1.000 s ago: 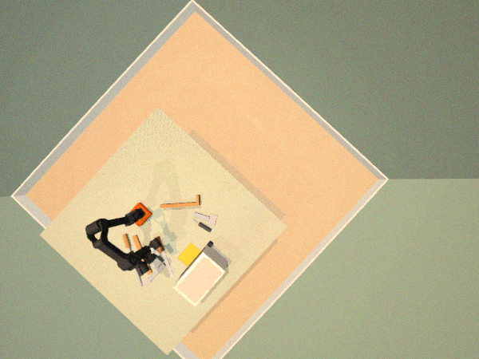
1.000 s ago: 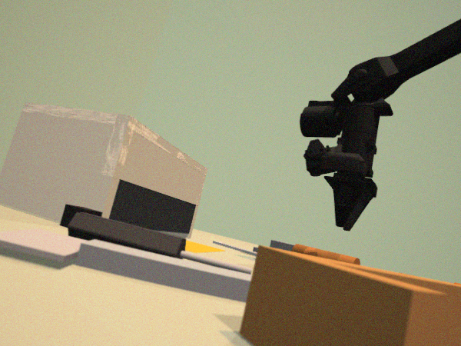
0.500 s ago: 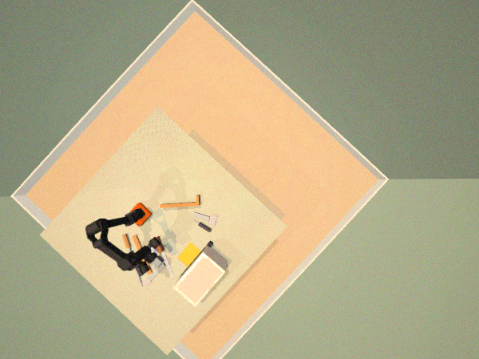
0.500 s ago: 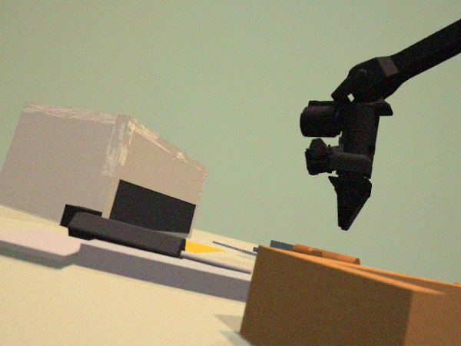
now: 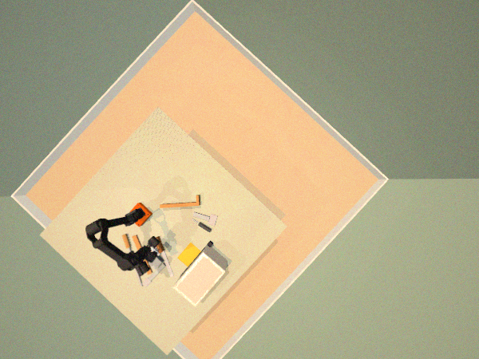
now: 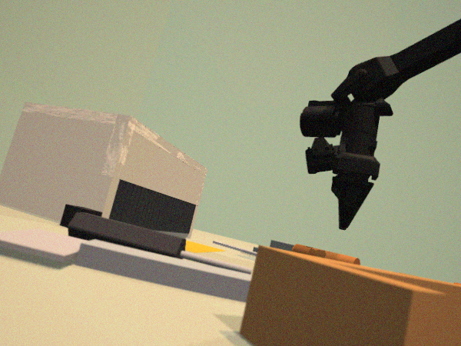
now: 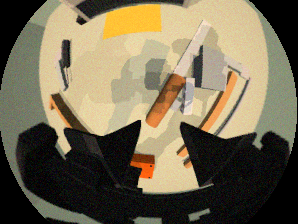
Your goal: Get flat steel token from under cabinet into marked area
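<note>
My gripper is open and empty. It hangs above a cluster of loose tools to the left of the cabinet. In the wrist view an orange stick lies straight below the fingers, with a white rod, a grey angled piece and an orange hooked bar beside it. The yellow marked area lies in front of the cabinet's dark vent slot. The steel token is not visible.
An orange L-shaped bar, a pale grey L-piece and a short dark bar lie beyond the yellow area. Two short orange sticks lie near the arm. A big orange block fills the low view's foreground.
</note>
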`<state>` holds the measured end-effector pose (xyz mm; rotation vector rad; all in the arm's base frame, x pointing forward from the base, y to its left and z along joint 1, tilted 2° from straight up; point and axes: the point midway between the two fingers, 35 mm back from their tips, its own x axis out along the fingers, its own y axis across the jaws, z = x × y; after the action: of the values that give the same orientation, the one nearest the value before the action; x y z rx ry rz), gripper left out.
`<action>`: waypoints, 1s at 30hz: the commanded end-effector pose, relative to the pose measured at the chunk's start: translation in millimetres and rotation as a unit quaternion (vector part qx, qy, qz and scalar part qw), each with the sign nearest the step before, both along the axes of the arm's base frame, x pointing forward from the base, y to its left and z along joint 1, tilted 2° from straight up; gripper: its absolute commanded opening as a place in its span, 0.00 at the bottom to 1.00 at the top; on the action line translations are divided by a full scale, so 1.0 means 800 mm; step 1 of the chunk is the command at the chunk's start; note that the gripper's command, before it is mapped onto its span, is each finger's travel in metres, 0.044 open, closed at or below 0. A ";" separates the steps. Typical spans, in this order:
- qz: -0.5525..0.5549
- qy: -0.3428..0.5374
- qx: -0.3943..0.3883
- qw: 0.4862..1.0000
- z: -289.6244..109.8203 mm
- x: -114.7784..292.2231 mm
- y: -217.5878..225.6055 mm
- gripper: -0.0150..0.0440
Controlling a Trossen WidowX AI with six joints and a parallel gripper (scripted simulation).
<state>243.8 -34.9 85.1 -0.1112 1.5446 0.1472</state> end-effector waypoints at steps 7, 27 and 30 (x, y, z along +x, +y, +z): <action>0.042 0.000 -0.002 0.999 0.000 0.000 0.000 0.71; 0.121 -0.002 -0.003 0.993 0.000 0.000 0.000 0.71; 0.132 -0.003 -0.004 0.991 0.000 0.000 0.000 0.71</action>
<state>243.9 -34.7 85.1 -0.2991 1.5226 0.3308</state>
